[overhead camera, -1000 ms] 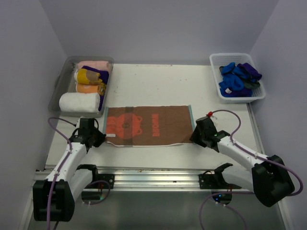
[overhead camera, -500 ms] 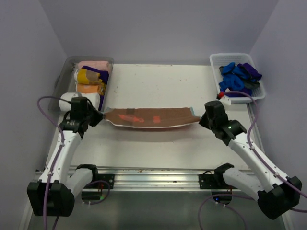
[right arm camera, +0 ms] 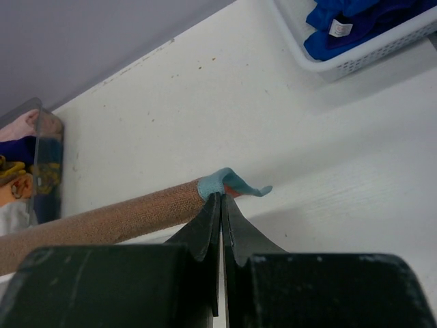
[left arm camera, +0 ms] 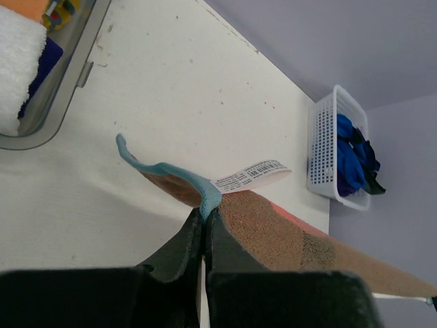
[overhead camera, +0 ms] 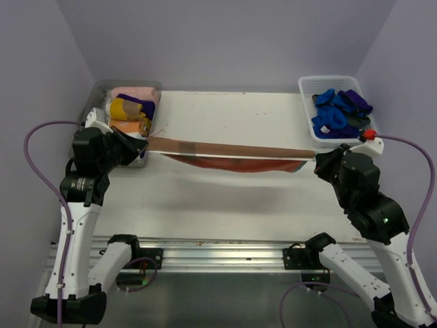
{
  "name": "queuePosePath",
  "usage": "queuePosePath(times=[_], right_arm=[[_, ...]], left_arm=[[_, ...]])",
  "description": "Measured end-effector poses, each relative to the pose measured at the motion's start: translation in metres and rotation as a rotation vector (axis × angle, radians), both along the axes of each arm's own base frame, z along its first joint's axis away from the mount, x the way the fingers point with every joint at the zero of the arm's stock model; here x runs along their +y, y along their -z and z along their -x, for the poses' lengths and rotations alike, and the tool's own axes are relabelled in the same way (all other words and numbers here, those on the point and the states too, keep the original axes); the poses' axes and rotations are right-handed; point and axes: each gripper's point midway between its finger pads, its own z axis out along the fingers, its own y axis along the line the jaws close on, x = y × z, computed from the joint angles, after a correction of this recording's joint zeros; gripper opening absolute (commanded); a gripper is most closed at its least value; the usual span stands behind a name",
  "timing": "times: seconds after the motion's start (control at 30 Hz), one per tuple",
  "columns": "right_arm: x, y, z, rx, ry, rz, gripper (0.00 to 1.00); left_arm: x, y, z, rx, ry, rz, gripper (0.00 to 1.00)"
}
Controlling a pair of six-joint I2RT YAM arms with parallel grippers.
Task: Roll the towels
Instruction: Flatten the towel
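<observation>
A rust-brown towel with a light blue edge hangs stretched in the air across the table, sagging in the middle. My left gripper is shut on its left corner; in the left wrist view the jaws pinch the blue hem beside a white label. My right gripper is shut on the right corner, and the right wrist view shows the tips clamped on the blue edge of the towel. Rolled towels in pink, yellow, purple, orange and white fill the tray. Blue and purple towels lie in the basket.
A clear grey plastic tray stands at the back left, partly behind my left arm. A white slotted basket stands at the back right, close to my right gripper. A metal rail runs along the near table edge.
Both arms have lifted the brown towel off the table, where it lay flat, and pulled it taut in the air. The right gripper closed on its corner.
</observation>
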Motion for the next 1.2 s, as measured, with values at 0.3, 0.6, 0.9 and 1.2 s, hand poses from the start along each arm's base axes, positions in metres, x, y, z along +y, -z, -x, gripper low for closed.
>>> queuePosePath(times=[0.3,0.6,0.9,1.2], right_arm=[[-0.023,-0.009,0.054,0.011,0.013,-0.044,0.00],[-0.021,0.037,0.054,0.149,0.023,-0.002,0.00],[0.016,0.132,-0.066,0.473,0.019,0.273,0.00],[0.033,0.189,-0.178,0.560,0.011,0.343,0.00]], left_arm=[[-0.019,-0.004,0.052,0.035,0.157,-0.022,0.00],[-0.022,-0.006,0.075,0.023,0.197,-0.034,0.00],[-0.010,0.165,-0.018,0.496,0.133,-0.053,0.00],[-0.008,0.221,-0.083,0.561,0.122,-0.061,0.00]])
